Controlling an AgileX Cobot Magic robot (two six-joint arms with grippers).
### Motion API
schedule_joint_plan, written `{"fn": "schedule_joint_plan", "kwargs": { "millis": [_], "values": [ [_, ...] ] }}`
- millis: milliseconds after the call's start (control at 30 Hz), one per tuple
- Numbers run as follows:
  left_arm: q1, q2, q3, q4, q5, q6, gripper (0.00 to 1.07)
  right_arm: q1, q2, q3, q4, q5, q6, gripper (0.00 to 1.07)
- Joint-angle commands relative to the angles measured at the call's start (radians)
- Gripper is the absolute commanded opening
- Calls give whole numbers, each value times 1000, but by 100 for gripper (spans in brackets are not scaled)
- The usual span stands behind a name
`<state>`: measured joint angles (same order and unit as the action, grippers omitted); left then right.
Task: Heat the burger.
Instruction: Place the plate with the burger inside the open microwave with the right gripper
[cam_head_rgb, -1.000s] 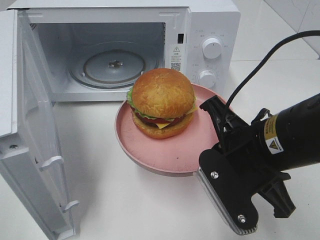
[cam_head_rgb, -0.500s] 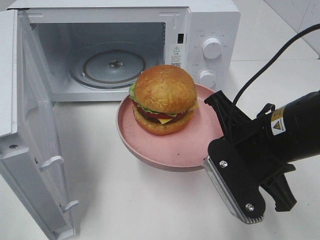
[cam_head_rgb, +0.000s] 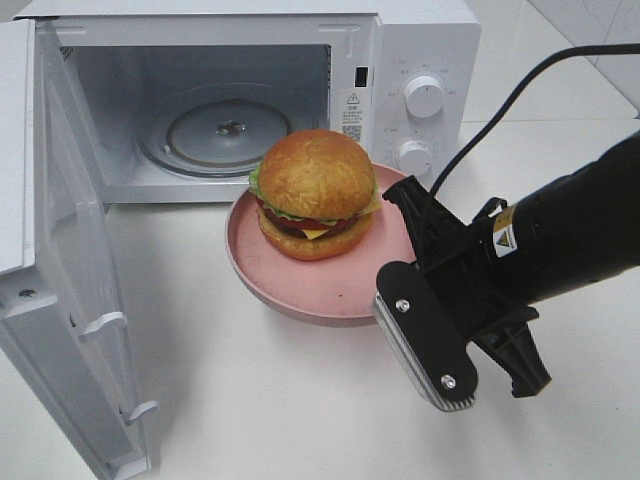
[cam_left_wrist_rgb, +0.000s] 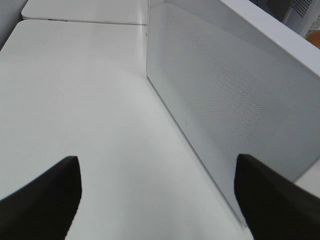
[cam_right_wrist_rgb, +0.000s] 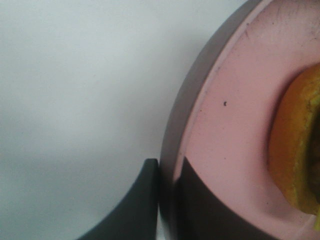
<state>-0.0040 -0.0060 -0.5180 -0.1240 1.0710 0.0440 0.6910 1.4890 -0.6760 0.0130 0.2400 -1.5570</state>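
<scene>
Burger (cam_head_rgb: 316, 193): glossy golden bun, green, red, yellow layers, upright.

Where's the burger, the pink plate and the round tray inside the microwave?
burger (cam_head_rgb: 316, 172): high view, top bun.
pink plate (cam_head_rgb: 320, 286): high view, bare part before the burger.
round tray (cam_head_rgb: 195, 136): high view, glass beside its middle hub.

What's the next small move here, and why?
Probably carry the plate a little toward the microwave opening: the right pincer is shut on its rim, the burger sits on it, the door is open, and the plate lies just outside.
</scene>
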Motion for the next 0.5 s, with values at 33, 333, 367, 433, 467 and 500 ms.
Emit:
{"fn": "schedule_joint_plan", "kwargs": {
  "millis": [33, 333, 367, 433, 467, 500],
  "values": [
    [-3, -18, 1, -7, 2, -2, 77, 4, 14, -45, -7, -71, 25, 0],
    [-3, -18, 1, -7, 2, -2, 77, 38, 124, -168, -13, -71, 59, 0],
    [-3, -18, 1, -7, 2, -2, 77, 38, 124, -168, -13, -71, 59, 0],
    [-3, -18, 1, -7, 2, -2, 77, 48, 158, -214, -40, -71, 79, 0],
    [-3, -18, 1, -7, 2, -2, 77, 48, 158, -214, -40, -71, 79, 0],
    [-3, -18, 1, -7, 2, -2, 77, 48, 166, -225, -39, -71, 81, 0]
  ]
}}
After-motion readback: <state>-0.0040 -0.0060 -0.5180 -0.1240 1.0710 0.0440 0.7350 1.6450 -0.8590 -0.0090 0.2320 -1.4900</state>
